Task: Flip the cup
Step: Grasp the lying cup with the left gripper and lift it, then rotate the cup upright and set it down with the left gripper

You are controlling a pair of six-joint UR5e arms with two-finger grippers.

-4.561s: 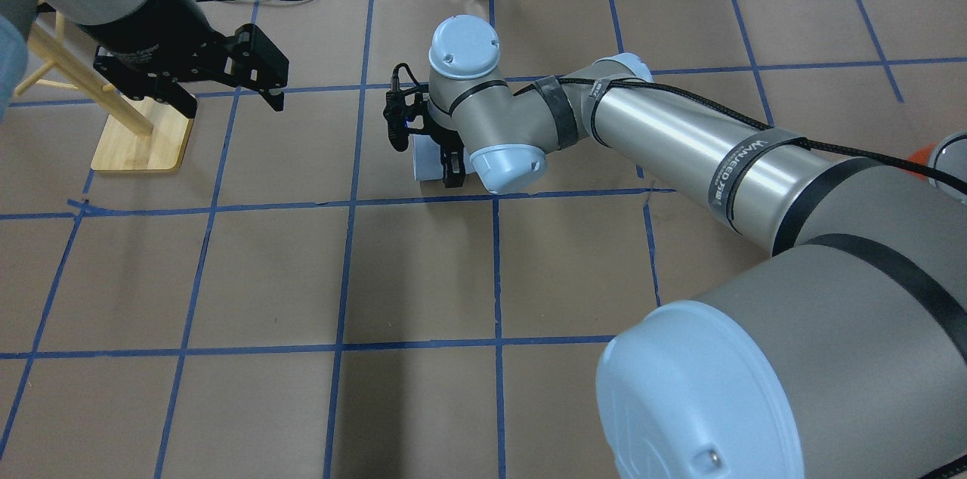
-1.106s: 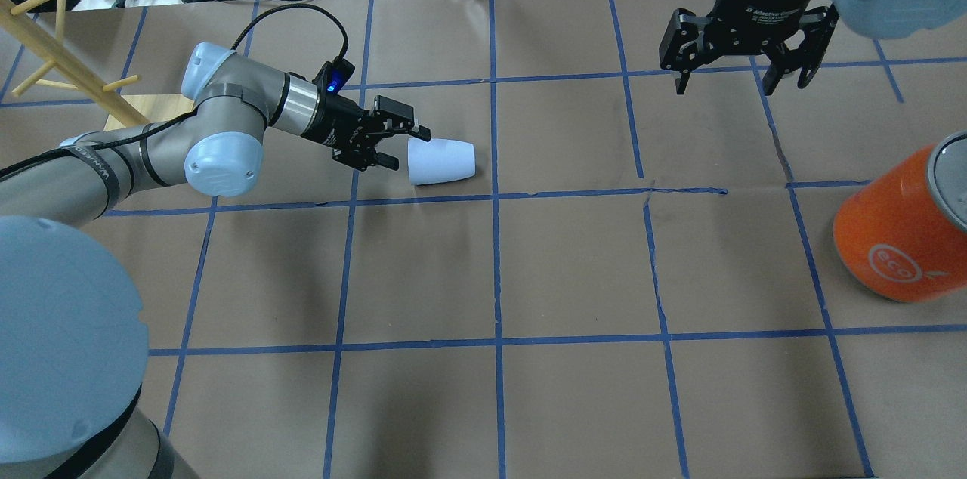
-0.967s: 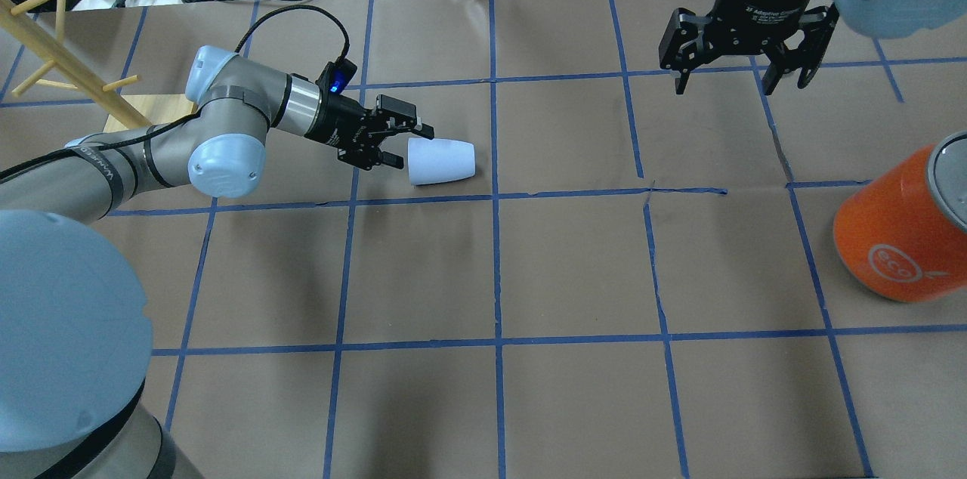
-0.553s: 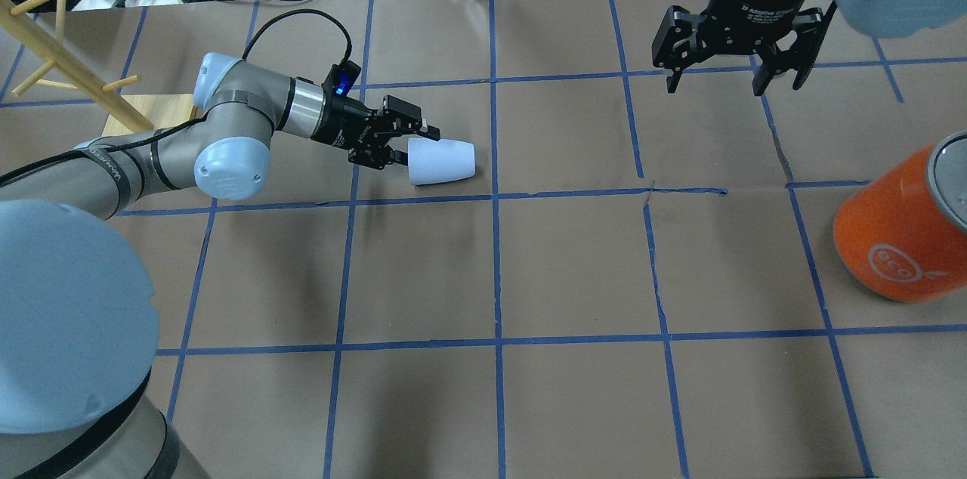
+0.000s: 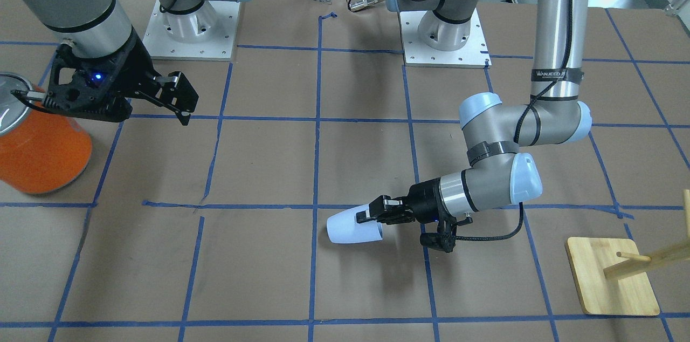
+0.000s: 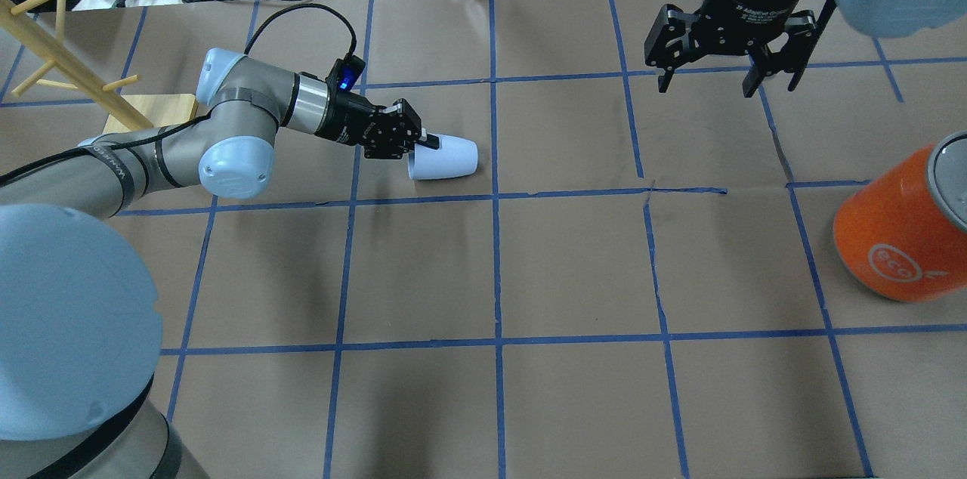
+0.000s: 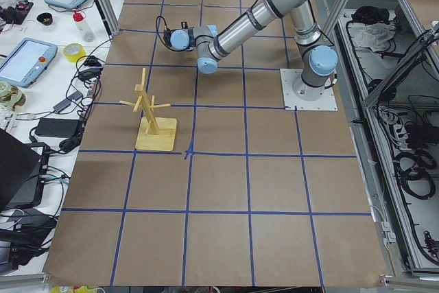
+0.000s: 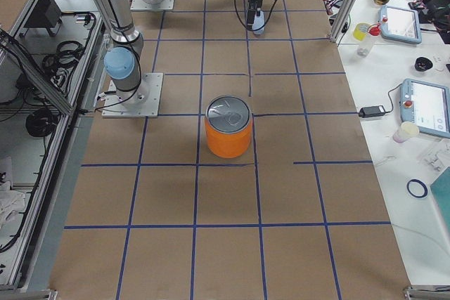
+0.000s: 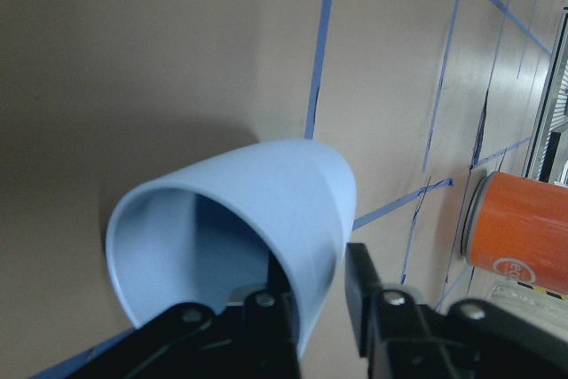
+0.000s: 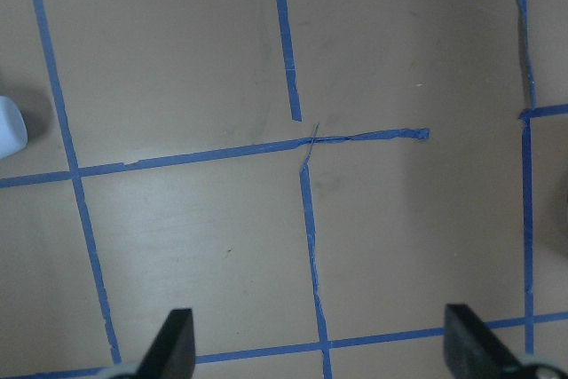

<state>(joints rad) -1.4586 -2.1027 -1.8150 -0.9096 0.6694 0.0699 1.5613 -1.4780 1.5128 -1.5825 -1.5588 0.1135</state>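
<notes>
Pale blue cup [image 5: 353,227] is recorded lying on its side on the papered desk [image 5: 259,277] in the front-facing view, mouth turned toward the left end effector [image 5: 369,212]. Overhead, the right end effector [image 6: 709,84] is held released above the desk, well apart from the cup. In the left wrist view, the cup's rim wall is clamped between the left fingers [image 9: 364,286], one inside, one outside.

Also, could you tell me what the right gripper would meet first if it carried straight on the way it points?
Most likely the right gripper would meet the paper-covered table, near the torn tape crossing; its wrist view shows nothing else in that line. The cup lies well off to one side.
</notes>
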